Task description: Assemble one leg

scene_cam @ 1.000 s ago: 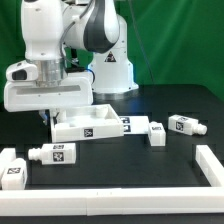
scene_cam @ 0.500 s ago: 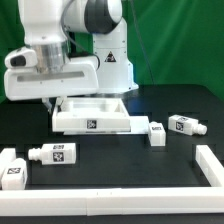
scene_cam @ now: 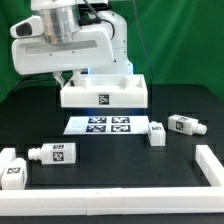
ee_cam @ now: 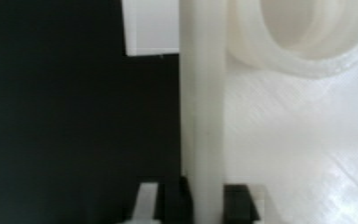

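A: What's the two-finger gripper [ee_cam: 194, 205] doing?
B: It's clamped on the edge of the large flat white plastic panel [scene_cam: 103, 96], above the marker board [scene_cam: 105, 125]
A: And the small white square-section tagged leg [scene_cam: 55, 153]?
B: Loose on the black table [scene_cam: 120, 165], well apart. Probably panel positioning; next, set it flat, then fetch 1 leg

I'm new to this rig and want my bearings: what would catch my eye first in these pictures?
The large white panel hangs in mid-air in the upper middle of the exterior view, its edge clamped in the gripper. Under it the marker board lies on the black table, with one leg towards the exterior view's left and another leg towards its right.
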Robot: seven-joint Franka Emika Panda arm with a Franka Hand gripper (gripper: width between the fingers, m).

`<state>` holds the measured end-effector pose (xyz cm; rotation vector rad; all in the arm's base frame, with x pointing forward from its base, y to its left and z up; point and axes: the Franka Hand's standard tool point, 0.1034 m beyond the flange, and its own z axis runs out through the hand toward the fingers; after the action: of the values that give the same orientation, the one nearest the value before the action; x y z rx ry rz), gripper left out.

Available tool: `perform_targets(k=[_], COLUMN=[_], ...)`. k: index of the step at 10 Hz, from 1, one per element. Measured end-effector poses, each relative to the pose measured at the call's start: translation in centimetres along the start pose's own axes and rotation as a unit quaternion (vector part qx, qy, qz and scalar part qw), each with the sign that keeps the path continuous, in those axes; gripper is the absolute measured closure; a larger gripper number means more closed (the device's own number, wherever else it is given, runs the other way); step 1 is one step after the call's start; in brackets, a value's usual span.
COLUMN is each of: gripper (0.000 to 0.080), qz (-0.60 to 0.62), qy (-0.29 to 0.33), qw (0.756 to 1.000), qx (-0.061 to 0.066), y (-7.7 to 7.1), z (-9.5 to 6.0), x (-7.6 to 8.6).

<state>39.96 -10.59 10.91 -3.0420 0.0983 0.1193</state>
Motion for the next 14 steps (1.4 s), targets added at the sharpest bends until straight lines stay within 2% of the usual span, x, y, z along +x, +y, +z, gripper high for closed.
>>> perform_targets(k=[3, 4, 5, 6, 8, 10, 14], gripper=[0.0745, 0.0745, 0.0745, 0.0745, 0.0745, 0.0745, 0.0745], qz=[0.0, 0.005, -0.004, -0.011, -0.017, -0.022, -0.024], qy=[-0.004, -0.011, -0.008, 0.001, -0.004, -0.005, -0.007], qw=[1.0, 1.0, 1.0, 1.0, 1.0, 1.0, 1.0], qx=[0.0, 0.0, -0.001, -0.005, -0.005, -0.006, -0.008], y=[0.0, -0.7, -2.0, -3.2, -4.7, -4.4, -4.5], z=[0.4, 0.4, -0.5, -0.4, 0.5, 0.5, 1.2], x=[-0.1, 1.1, 4.3, 6.8, 11.3, 10.6, 10.8])
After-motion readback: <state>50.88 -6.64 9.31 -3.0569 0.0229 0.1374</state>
